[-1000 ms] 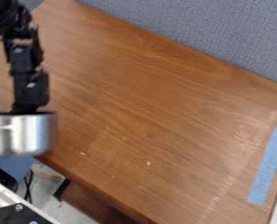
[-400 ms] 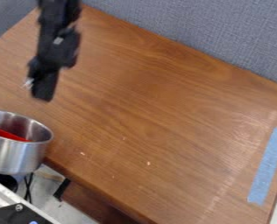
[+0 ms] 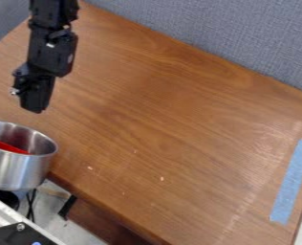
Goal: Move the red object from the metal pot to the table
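Pot [image 3: 16,163] first, at the far left: the small shiny metal one sits at the near left corner of the table [image 3: 180,115], partly cut off by the picture's edge. Inside it lies the red object [image 3: 13,145], a bright red streak against the steel wall, reaching across the pot's inside just below the rim. It is in the pot, not on the wood.

Just above the pot and a little to its right hangs my gripper [image 3: 32,96], dark and blocky, on the end of my black arm, which comes down from the top left of the view. My tip points downward and sits clear of the pot's rim, over bare wood, touching nothing. I hold nothing; no red shows at my fingers. How far apart my fingers stand I cannot tell, since they read as one dark blurred mass from this angle.

Further right the brown wood-grain top runs on, and near the right edge a strip of light blue tape [image 3: 291,182] lies slantwise on it.
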`<state>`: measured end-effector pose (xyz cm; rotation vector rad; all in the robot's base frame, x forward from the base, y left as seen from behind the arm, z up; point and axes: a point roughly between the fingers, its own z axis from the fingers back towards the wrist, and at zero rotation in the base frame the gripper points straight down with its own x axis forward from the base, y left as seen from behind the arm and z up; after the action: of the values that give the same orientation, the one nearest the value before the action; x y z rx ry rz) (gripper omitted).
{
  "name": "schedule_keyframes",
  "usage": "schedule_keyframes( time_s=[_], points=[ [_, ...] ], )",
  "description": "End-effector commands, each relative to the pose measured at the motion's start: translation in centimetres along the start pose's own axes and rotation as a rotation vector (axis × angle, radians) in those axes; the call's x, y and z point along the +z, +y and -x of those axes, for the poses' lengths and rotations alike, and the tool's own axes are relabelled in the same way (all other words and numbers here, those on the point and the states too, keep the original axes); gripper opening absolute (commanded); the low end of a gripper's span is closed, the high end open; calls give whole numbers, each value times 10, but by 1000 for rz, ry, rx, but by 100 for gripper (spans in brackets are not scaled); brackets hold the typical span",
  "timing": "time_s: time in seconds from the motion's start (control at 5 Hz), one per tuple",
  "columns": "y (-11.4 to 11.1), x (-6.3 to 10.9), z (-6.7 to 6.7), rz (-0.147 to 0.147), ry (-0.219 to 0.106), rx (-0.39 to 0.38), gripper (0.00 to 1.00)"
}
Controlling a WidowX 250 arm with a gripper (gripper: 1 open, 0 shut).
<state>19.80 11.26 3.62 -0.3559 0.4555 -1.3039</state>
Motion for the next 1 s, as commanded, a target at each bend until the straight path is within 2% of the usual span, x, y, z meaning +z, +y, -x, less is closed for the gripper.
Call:
schedule_keyframes(
  time_s=[0.0,0.2,0.4,0.6,0.8],
  points=[
    [1,-6,16,-14,-92,175,0],
    [5,-16,25,26,-181,366,0],
    [5,-44,-3,5,-183,397,0],
    [2,-51,-24,-16,-188,451,0],
    [5,-69,-40,-8,-195,505,0]
  ],
)
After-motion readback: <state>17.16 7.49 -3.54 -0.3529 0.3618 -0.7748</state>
